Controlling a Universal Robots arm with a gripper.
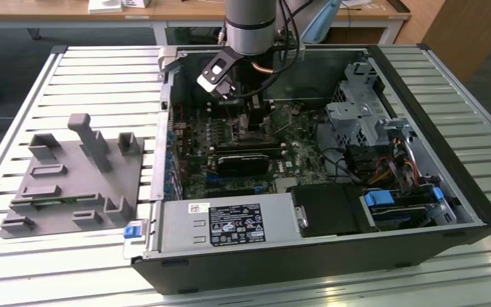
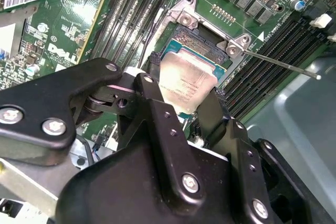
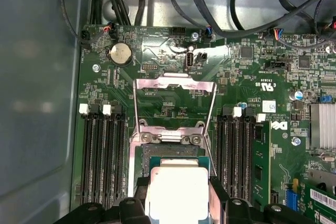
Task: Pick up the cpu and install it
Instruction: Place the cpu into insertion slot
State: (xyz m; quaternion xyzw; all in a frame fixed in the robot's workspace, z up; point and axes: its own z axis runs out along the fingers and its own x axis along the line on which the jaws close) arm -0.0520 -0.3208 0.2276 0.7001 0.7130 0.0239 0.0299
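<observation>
The cpu (image 2: 189,77) (image 3: 177,198) is a flat square chip with a silvery top, and my gripper (image 2: 182,85) (image 3: 178,184) is shut on it, one black finger on each of two opposite edges. It hangs right over the open socket (image 2: 202,40) (image 3: 173,153) on the green motherboard. I cannot tell whether it touches the socket. The socket's metal load plate (image 3: 176,85) is flipped up and its thin lever (image 2: 283,64) sticks out sideways. In the exterior view the gripper (image 1: 247,102) reaches down into the far half of the open computer case (image 1: 314,262).
Memory slots (image 3: 102,156) flank the socket on both sides. Inside the case lie a black rectangular module (image 1: 245,160), a power supply (image 1: 228,224) and a metal drive cage (image 1: 357,109) with cables. A grey fixture with upright posts (image 1: 75,179) stands on the slatted table at the exterior view's left.
</observation>
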